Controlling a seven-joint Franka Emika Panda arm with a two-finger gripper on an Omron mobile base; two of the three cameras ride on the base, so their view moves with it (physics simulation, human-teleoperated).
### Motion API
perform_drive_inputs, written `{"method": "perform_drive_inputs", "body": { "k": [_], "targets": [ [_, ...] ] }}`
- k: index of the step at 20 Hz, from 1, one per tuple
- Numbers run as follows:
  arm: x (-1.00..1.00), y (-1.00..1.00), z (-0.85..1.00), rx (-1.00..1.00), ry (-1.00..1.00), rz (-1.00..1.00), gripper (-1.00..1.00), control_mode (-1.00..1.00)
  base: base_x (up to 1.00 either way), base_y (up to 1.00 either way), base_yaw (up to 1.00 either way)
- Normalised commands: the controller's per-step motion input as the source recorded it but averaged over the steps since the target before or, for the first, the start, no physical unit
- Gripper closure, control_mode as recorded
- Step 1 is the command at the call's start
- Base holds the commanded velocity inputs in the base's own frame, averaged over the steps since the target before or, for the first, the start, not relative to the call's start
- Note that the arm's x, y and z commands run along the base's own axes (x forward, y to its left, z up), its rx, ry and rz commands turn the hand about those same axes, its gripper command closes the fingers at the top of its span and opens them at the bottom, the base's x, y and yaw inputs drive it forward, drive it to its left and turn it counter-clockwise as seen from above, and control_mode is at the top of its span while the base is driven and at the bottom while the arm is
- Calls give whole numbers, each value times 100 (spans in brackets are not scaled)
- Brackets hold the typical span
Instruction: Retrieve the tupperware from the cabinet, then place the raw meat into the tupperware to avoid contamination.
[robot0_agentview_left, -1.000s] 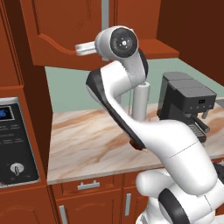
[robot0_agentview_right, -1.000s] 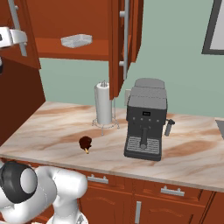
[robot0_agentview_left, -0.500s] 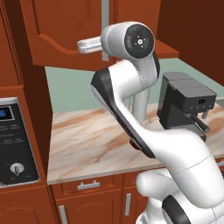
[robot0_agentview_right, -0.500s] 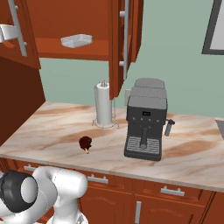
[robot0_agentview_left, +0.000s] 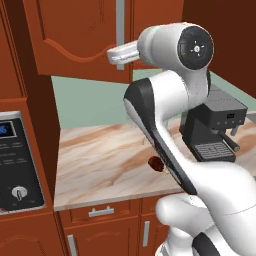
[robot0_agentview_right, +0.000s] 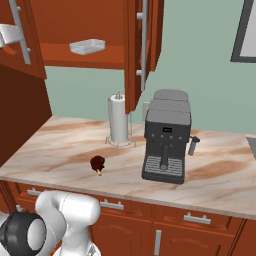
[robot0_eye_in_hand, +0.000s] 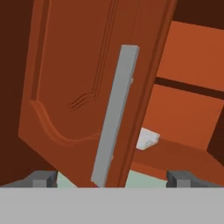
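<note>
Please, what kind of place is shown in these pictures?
A rendered home kitchen: a marble-look counter with a coffee machine and a paper-towel roll, beneath a wooden wall cabinet.

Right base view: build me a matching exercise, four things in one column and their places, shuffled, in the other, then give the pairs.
Things:
1. tupperware
2. raw meat
3. paper-towel roll
4. coffee machine

Places:
A. lying on the marble counter, in front of the roll's wire stand
B. on the shelf of the open cabinet
C. on the counter, right of the paper-towel roll
D. upright near the wall, below the edge of the cabinet's right door

Pairs: 1-B, 2-A, 3-D, 4-C
</note>
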Motion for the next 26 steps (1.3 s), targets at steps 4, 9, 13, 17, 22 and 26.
{"method": "perform_drive_inputs", "body": {
  "k": [4,9,13,17,22,26],
  "targets": [
    [-42,-47,5,-8,0,2,-100,-100,0,0,0],
    [-36,-46,4,-8,0,0,-100,-100,0,0,0],
    [-28,-43,4,-10,0,0,-100,-100,0,0,0],
    [-3,-31,1,-12,0,5,-100,-100,0,0,0],
    [0,-28,0,-13,0,8,-100,-100,0,0,0],
    [1,-26,0,-14,0,9,-100,-100,0,0,0]
  ]
}}
